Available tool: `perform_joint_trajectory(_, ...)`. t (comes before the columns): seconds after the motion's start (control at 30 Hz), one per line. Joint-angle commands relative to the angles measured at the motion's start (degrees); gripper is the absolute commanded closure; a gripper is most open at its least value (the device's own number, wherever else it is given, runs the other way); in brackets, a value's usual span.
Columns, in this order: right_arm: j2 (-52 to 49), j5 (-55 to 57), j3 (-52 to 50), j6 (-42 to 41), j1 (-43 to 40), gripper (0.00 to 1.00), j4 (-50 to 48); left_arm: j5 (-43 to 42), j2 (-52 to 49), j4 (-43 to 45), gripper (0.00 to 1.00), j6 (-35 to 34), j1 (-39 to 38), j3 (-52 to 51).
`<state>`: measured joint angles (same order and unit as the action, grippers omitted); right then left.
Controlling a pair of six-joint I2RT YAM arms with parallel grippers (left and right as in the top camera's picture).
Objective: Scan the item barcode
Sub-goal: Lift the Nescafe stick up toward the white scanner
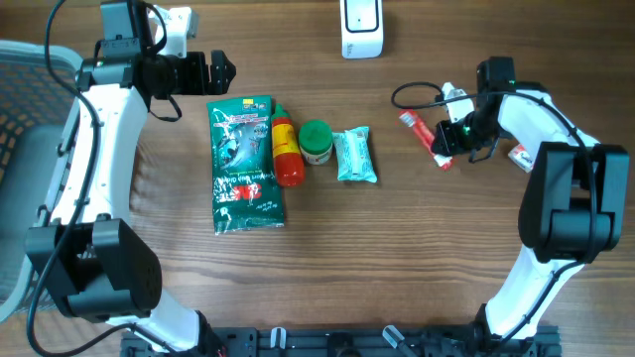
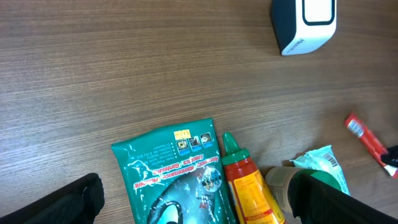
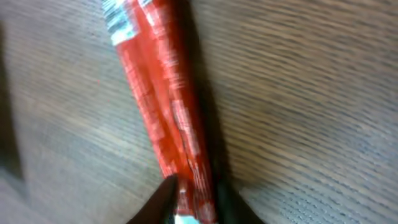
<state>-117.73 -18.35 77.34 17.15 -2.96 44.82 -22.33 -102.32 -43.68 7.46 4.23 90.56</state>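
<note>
Red tube (image 1: 417, 129) seen flat on desk (image 1: 446, 258), right side, well apart from scanner (image 1: 361, 30). Right fingers (image 3: 155, 202) narrowed, tube's end pinched between. Left fingers (image 2: 62, 202) spread wide, nothing held. Tube judged light, soft, glossy: slip expected, mid-body grip preferred.

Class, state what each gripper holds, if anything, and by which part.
The right gripper pinches the red tube by one end; the left gripper is open and holds nothing.

Pictures and red-and-white print on the green packet (image 2: 171, 180)
</note>
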Motion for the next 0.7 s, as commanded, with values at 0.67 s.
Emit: perform_joint_trajectory(0.67,8.94,-21.68,-10.47,-23.26,0.42,0.96,-15.1,-0.09,0.74,0.09,0.0,1.11,0.11,0.57)
